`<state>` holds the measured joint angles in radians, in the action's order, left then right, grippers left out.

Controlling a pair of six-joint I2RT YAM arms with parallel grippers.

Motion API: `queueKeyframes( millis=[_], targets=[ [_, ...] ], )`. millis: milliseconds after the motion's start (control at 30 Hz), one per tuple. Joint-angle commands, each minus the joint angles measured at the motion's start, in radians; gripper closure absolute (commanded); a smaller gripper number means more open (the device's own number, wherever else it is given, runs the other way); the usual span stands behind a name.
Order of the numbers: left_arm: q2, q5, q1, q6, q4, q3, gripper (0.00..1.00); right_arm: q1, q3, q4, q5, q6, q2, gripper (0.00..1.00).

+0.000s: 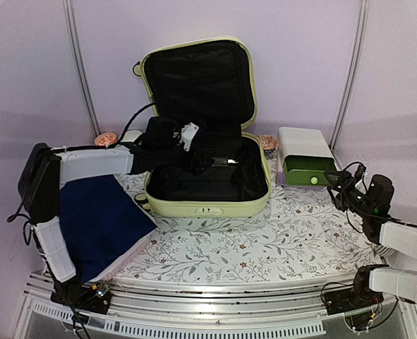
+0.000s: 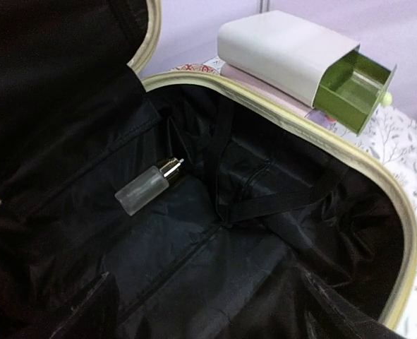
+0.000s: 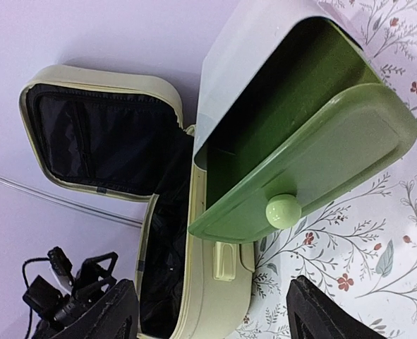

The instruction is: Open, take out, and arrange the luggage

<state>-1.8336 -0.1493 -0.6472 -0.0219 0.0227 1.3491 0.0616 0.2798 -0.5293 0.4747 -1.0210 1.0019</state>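
Observation:
The luggage [image 1: 208,206], a pale yellow-green hard-shell suitcase, lies open mid-table with its lid standing upright and black lining showing. A small frosted bottle [image 2: 148,187] with a metal cap lies on the lining inside. My left gripper [image 1: 203,164] hangs inside the case over the lining, open. Its dark fingers [image 2: 102,307] stand wide apart with nothing between them, a short way from the bottle. My right gripper [image 3: 215,318] is open just right of the green drawer, facing its knob [image 3: 283,210] and holding nothing.
A white box [image 1: 305,145] with a green drawer [image 1: 309,171] pulled out stands right of the suitcase. A folded dark blue cloth [image 1: 99,215] lies at the left on the floral tablecloth [image 1: 264,240]. Small patterned items [image 1: 106,139] sit behind.

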Motion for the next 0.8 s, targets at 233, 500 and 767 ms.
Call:
queueKeyframes(
  millis=[233, 500, 767],
  targets=[
    [-0.398, 0.23, 0.02, -0.691, -0.238, 0.431, 0.33, -0.002, 0.092, 0.399, -0.131, 0.274, -0.269, 0.27],
    [-0.644, 0.221, 0.066, -0.743, -0.403, 0.782, 0.42, -0.002, 0.106, 0.395, -0.122, 0.298, -0.269, 0.27],
    [-0.779, 0.17, 0.088, -0.855, -0.434, 0.95, 0.43, -0.002, 0.087, 0.374, -0.102, 0.276, -0.284, 0.28]
  ],
)
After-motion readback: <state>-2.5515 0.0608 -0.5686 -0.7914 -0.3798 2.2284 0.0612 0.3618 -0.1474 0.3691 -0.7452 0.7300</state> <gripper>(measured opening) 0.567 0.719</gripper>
